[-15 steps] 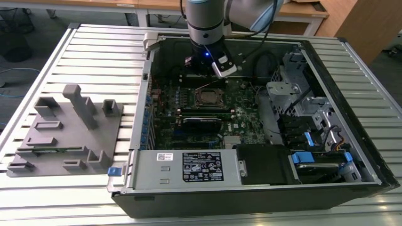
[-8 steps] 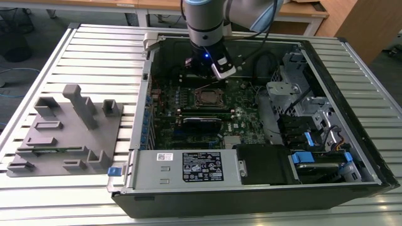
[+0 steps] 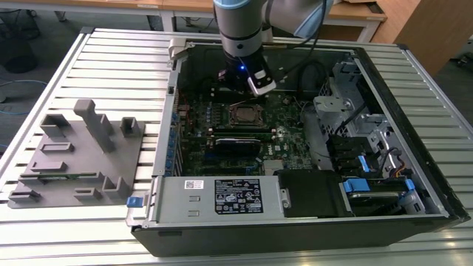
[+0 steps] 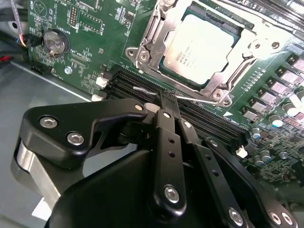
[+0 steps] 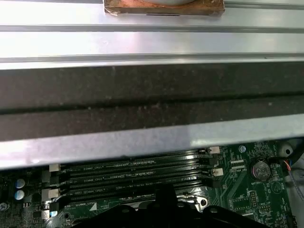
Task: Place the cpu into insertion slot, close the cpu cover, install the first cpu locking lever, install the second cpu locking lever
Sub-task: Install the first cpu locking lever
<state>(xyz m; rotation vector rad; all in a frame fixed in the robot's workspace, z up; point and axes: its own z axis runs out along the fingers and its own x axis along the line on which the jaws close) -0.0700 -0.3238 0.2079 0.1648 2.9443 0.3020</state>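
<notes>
My gripper (image 4: 170, 107) hangs low inside the open computer case (image 3: 296, 239), its two black fingers pressed together with nothing between them that I can make out. I judge they are closed on purpose. One narrow tip fits the tight strip between the socket and the memory slots (image 4: 213, 123), and it can bear on a thin wire that a spread pair would straddle. The tip sits right at the locking lever (image 4: 202, 99), the slim silvery rod along the socket edge nearest those slots; touching it or just above it, I cannot tell.

The cpu (image 4: 199, 45) lies flat in the insertion slot (image 4: 214, 19). Its dull metal top shows through the window of the cpu cover (image 4: 244, 52), which is folded down over it (so the first two steps look done to me). The cover rests on the chip's rim because that is how it clamps the chip. Whether this lever is hooked under its catch is hidden behind my fingers.

In the exterior view the arm (image 3: 240, 27) stands nearly upright above the green motherboard (image 3: 288, 138), a pose that I judge leaves it free of the case walls. A grey parts fixture (image 3: 74, 155) sits outside the case on the exterior view's left, well apart from the work
</notes>
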